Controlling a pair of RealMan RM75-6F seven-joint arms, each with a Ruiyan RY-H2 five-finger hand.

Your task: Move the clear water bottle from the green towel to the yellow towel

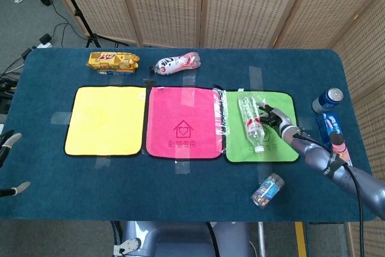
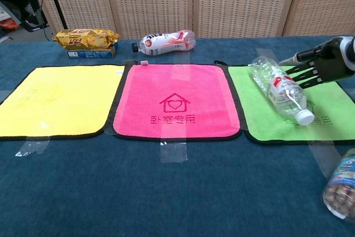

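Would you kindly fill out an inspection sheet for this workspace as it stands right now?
Surface: blue table with tape patches; pink towel in the middle.
Job's things: clear water bottle lies on its side on the green towel; yellow towel bare.
Clutter: snack pack, white bottle, blue can, jar on its side, blue packet.
Hands: right hand at the bottle, fingers spread against it, no grip seen; left hand over the table's left edge, holding nothing.
Cables: on the floor, upper left.
Surroundings: wicker screens behind.
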